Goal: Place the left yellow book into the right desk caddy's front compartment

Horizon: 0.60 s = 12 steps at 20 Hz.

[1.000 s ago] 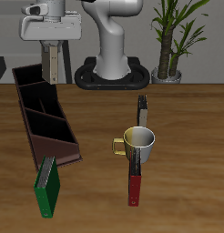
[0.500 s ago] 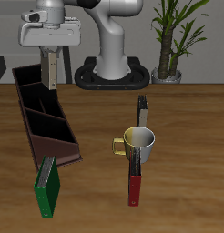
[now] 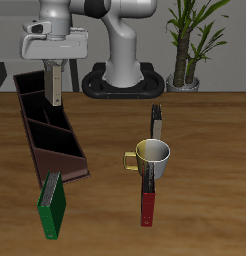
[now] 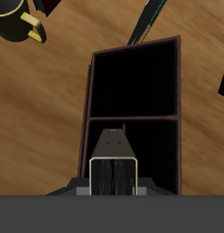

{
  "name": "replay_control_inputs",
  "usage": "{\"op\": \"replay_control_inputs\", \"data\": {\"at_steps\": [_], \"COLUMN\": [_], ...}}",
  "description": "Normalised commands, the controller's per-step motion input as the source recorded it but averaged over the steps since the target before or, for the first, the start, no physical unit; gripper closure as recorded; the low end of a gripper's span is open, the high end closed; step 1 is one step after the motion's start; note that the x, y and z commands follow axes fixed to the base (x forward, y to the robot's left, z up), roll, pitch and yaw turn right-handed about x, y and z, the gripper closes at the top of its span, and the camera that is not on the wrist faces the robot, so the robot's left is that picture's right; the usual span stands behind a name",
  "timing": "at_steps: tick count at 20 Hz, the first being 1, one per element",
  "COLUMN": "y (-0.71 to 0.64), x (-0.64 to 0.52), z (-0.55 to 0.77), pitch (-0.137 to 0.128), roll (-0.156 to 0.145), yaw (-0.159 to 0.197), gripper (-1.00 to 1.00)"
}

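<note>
My gripper (image 3: 55, 66) is shut on the left yellow book (image 3: 57, 88), a slim tan book that hangs upright with its dark end down. It hovers just above the back end of the right desk caddy (image 3: 63, 160), a long dark maroon box with four compartments. The wrist view looks down past the book (image 4: 115, 168) into the caddy (image 4: 132, 118), where two open compartments show beyond the book. I cannot tell whether the book touches the caddy.
A yellow mug (image 3: 153, 156) stands mid-table, with a slim black-sided book (image 3: 155, 122) behind it and a red book (image 3: 147, 202) in front. A green book (image 3: 52, 206) leans by the caddy's front end. A potted plant (image 3: 185, 60) stands at the back.
The gripper has come down with the yellow book, so the book's lower end is now closer to the caddy's back end. Nothing else has moved.
</note>
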Motion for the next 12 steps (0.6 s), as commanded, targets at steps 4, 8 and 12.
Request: {"op": "replay_control_inputs", "data": {"at_steps": [4, 8, 12], "y": [0.02, 0.05, 0.00], "x": [0.05, 0.07, 0.11], "z": [-0.05, -0.08, -0.08], "pitch": [0.008, 0.004, 0.007], "roll": [0.007, 0.010, 0.003], "yaw": [-0.005, -0.009, -0.008], "gripper": [1.00, 1.00, 1.00]}}
